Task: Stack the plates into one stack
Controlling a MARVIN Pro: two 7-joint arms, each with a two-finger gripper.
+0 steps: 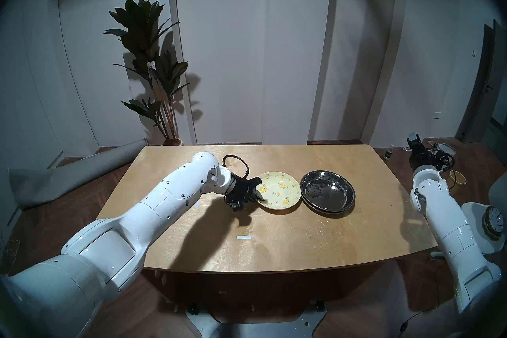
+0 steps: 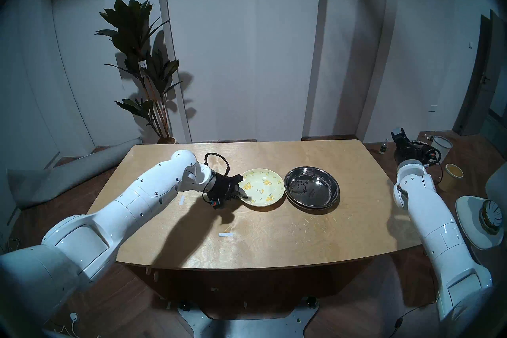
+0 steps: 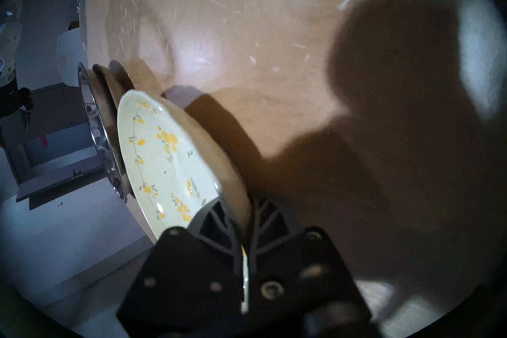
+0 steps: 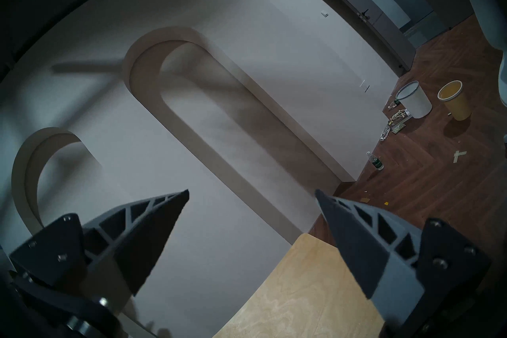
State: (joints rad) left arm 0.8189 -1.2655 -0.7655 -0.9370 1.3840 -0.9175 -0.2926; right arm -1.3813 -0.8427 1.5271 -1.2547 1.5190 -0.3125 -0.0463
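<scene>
A pale yellow floral plate (image 1: 279, 192) (image 2: 263, 188) (image 3: 159, 153) lies mid-table. My left gripper (image 1: 259, 196) (image 2: 242, 193) (image 3: 241, 208) is shut on its left rim, one finger above and one below. Whether the plate is off the table I cannot tell. Just right of it, the shiny steel plate (image 1: 327, 190) (image 2: 311, 186) (image 3: 90, 115) with a cartoon print rests on another shiny steel plate (image 3: 105, 93), of which only the rim (image 1: 323, 210) shows. My right gripper (image 4: 252, 194) stands open beyond the table's right side, holding nothing and pointing at the wall.
The wooden table (image 1: 274, 241) carries a white tape strip (image 1: 244, 237) near the front. A potted plant (image 1: 148, 55) stands behind the far left corner. A white bucket (image 4: 414, 100) and a yellow bucket (image 4: 452, 100) sit on the floor to the right.
</scene>
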